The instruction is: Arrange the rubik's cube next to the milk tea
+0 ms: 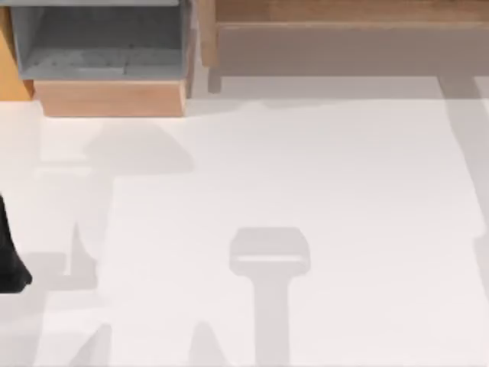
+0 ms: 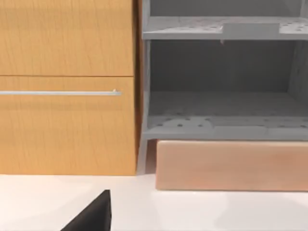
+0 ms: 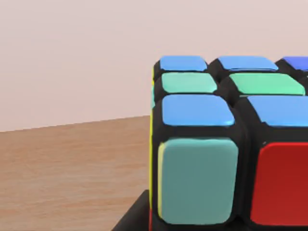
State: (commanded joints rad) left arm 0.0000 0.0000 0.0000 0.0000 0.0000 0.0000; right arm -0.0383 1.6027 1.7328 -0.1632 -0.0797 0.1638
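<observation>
One cube (image 3: pixel 226 144) is sitting right against the right wrist camera, over a wooden surface (image 3: pixel 67 168) (whether the jaws are pinching it, I cannot tell). The left arm (image 1: pixel 11 256) is idling at the table's (image 1: pixel 306 168) left edge, facing one grey shelf unit (image 2: pixel 221 86) beside one wooden cabinet (image 2: pixel 67 86).

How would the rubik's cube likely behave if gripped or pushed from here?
The rubik's cube looks rigid and blocky, so it would probably slide on its flat faces, not roll. Its glossy tiles may be somewhat slippery. The seams between tiles suggest layers could twist under an off-centre squeeze.
</observation>
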